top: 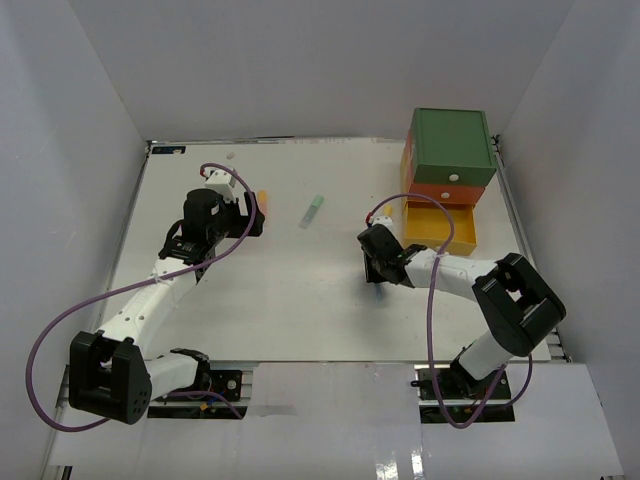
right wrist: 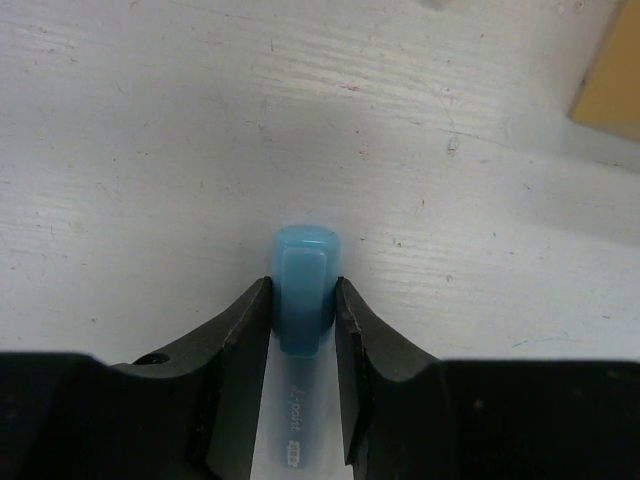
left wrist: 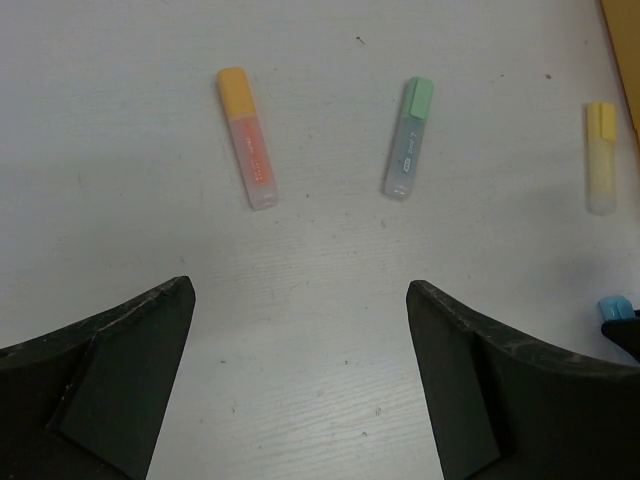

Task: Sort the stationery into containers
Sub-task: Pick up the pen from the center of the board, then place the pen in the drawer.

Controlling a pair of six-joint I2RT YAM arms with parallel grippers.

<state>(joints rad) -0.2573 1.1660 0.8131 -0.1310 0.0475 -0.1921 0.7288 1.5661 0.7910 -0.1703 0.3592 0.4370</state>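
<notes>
My right gripper (right wrist: 303, 302) is shut on a blue highlighter (right wrist: 303, 258), both fingers pressed against its cap, low over the table. In the top view that gripper (top: 375, 272) sits left of the containers: green (top: 452, 147) on top, orange-red (top: 440, 192) below, and the yellow drawer (top: 440, 228) pulled out. My left gripper (left wrist: 300, 290) hangs open over bare table with nothing between its fingers. Ahead of it lie an orange highlighter (left wrist: 247, 136), a green highlighter (left wrist: 409, 137) and a yellow highlighter (left wrist: 600, 157). The green highlighter (top: 313, 211) lies mid-table.
White walls close in the table (top: 300, 300) on the left, back and right. A corner of the yellow drawer (right wrist: 610, 70) shows at the upper right of the right wrist view. The right arm's cable (top: 385, 207) loops above its gripper.
</notes>
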